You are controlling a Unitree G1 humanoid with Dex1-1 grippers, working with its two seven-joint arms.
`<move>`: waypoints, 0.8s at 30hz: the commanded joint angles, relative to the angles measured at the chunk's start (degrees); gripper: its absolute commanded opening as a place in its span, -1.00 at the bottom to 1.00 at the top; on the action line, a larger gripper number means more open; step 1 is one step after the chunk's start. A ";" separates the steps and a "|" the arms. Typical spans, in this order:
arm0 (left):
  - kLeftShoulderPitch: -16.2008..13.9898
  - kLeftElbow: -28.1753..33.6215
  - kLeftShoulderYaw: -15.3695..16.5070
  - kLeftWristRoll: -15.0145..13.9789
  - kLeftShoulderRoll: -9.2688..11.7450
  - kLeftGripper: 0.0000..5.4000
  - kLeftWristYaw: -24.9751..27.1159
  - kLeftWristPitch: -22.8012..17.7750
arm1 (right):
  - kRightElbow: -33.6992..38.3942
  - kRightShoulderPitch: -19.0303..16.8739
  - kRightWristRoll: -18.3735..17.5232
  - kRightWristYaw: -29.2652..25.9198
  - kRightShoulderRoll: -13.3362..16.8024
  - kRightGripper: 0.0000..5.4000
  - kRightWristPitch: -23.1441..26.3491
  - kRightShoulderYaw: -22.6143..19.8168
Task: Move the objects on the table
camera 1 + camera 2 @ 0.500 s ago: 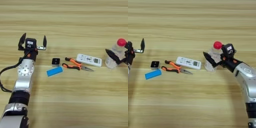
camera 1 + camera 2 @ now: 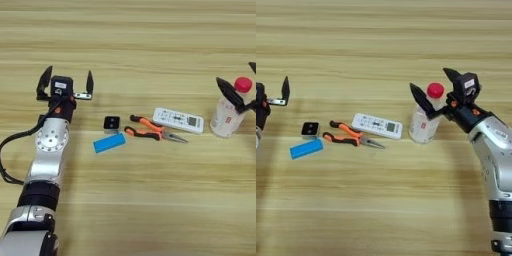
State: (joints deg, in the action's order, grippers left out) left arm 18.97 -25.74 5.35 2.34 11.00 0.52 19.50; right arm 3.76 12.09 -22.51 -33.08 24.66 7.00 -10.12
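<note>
Near the right side of the table (image 2: 381, 200) stands a clear plastic bottle (image 2: 422, 124) with a red cap (image 2: 435, 90). My right gripper (image 2: 437, 88) is open, with one black finger on either side of the bottle's top. Left of the bottle lies the white remote control (image 2: 377, 125), then the orange-and-black pliers (image 2: 350, 135), the small black-and-white cube (image 2: 309, 129) and the blue flat block (image 2: 306, 148). My left gripper (image 2: 67, 81) stands open beyond and left of the cube, holding nothing.
My left arm (image 2: 47, 150) runs from the lower left corner up to its gripper. My right arm (image 2: 498, 150) comes in along the right edge. Bare wood lies in front of and behind the row of objects.
My right gripper's fingers have moved a little higher up the bottle, towards its cap. The bottle, the other objects and my left gripper have stayed put.
</note>
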 commanded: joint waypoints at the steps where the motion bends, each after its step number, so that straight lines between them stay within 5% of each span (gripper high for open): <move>1: 0.78 -0.71 -0.36 0.85 0.48 1.00 -0.11 0.49 | 2.58 1.59 -2.06 0.76 -0.61 0.99 -0.50 -2.04; 10: 0.94 -1.00 -0.44 0.88 0.44 1.00 -0.15 0.61 | 7.35 1.77 -6.01 1.20 -1.71 0.99 0.62 -3.08; 24: 0.95 -0.96 -0.55 0.98 0.41 1.00 -0.24 0.86 | 17.71 -4.34 -11.99 -6.81 -1.42 0.99 4.62 3.62</move>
State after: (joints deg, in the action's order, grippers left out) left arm 19.11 -26.53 5.23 2.41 10.99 0.38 20.34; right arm 19.02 8.97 -33.44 -38.25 22.46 9.92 -8.17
